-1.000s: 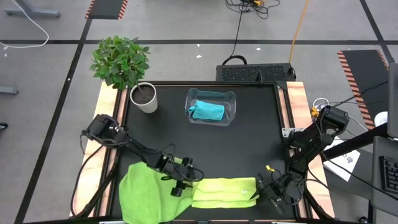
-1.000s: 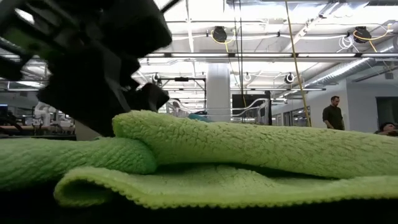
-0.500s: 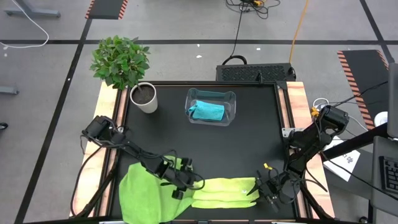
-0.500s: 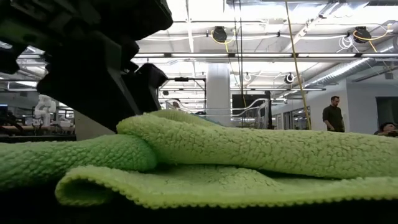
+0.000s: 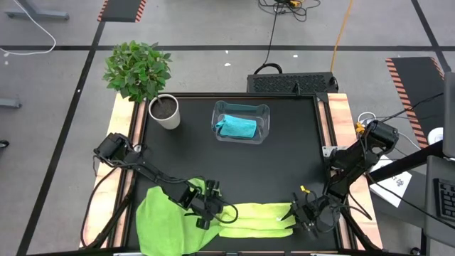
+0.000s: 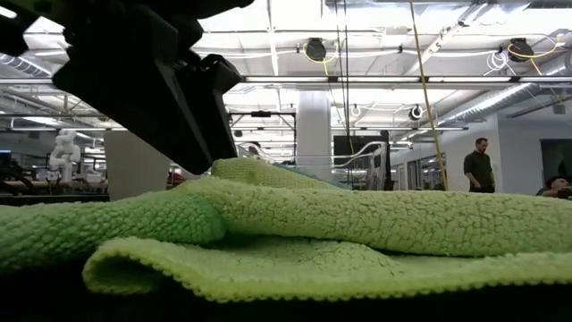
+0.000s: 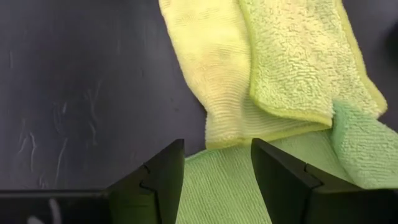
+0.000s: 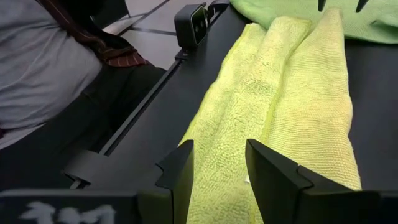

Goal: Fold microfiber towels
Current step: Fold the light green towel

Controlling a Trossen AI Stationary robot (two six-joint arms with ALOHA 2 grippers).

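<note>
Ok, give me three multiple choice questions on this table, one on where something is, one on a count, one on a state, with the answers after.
1. Where is the turquoise towel?
A. Inside the clear bin
B. Under the potted plant
C. Draped over the left arm

2. How many towels are in sight on the table?
A. One
B. Three
C. Five

3. How do the left gripper's jaws stand?
A. Apart, nothing between them
C. Clamped on the bin
B. Shut tight on the plant pot

Answers: 1 A, it lies in the bin at the table's far side. 2 B, turquoise, bright green towel and pale yellow-green towel. 3 A, the left wrist view shows a gap over towel edges.
</note>
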